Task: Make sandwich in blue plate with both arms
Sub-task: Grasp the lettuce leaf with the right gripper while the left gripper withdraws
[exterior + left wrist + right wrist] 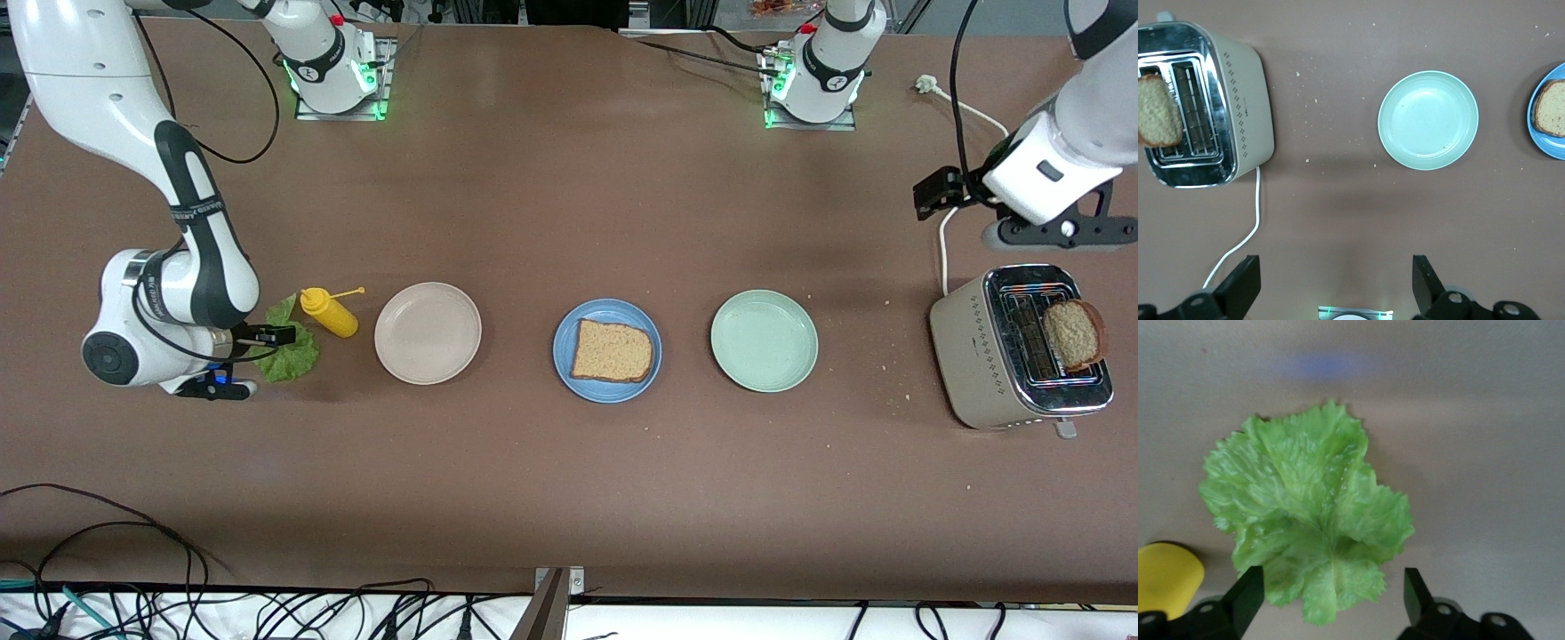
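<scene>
Clearly, the coming move is decided by one relation: the lettuce leaf point(286, 349) lies directly under the right gripper point(263, 336), which is held low over it with its fingers spread wide, one on each side of the leaf's stem end, and nothing is grasped yet. In the right wrist view the lettuce leaf point(1306, 513) is seen between the two black fingers point(1245, 597), its stem at about 6 o'clock and its frilled edge at 12 o'clock, so the long axis runs across the line on which the fingers close. The right arm is judged much the nearer one for this piece. On the table face as the front view shows it, the blue plate point(607, 349) is found near the centre, with one bread slice point(612, 351) already lying in it; the leaf lies toward 9 o'clock from it, past the beige plate point(428, 332) and the mustard bottle point(328, 312). The pale green plate point(764, 340) and the toaster point(1021, 348), with a second slice point(1073, 334) standing in its slot, are found toward 3 o'clock. The left gripper point(942, 192) moves, released and empty, in the air near the toaster. The finger spacing around the stem is shown only by the right wrist view (the front view hides it under the arm), while the left wrist view and the front view both show the toaster point(1205, 113) from above.
</scene>
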{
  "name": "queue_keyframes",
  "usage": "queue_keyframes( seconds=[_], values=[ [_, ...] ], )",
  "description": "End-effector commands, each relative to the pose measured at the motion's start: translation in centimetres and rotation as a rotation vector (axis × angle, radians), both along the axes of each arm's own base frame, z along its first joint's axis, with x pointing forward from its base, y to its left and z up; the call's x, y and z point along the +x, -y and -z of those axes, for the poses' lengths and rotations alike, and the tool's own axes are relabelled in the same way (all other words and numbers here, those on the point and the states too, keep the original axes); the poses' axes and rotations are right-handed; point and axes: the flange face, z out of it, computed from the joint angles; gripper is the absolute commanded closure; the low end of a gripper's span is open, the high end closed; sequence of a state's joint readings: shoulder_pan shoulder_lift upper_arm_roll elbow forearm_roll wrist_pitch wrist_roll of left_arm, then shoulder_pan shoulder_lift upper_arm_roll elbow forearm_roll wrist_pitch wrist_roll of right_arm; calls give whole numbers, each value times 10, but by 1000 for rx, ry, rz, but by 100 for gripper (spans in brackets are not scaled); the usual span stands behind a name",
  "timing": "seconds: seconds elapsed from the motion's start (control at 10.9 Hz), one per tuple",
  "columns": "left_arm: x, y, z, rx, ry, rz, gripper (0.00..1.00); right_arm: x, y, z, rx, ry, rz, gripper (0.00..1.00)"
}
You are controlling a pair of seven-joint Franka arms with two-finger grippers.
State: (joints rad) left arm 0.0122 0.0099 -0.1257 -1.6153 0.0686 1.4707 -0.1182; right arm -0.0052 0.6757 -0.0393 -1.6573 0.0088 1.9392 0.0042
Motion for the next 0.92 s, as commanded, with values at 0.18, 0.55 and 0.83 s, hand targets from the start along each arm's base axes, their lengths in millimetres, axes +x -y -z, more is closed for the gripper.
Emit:
queue_keyframes(
  seconds=[0.18, 0.55, 0.83],
  values=[
    [-18, -2, -8, 29, -6, -69, 0, -4, 0, 27, -4, -19, 0, 81],
    [-11, -25, -12, 10, -10, -108, 0, 10, -6, 0, -3, 13, -14, 100],
    [-17, -26, -14, 17, -61, -114, 0, 32, -8, -66, -1, 19, -31, 100]
  ],
)
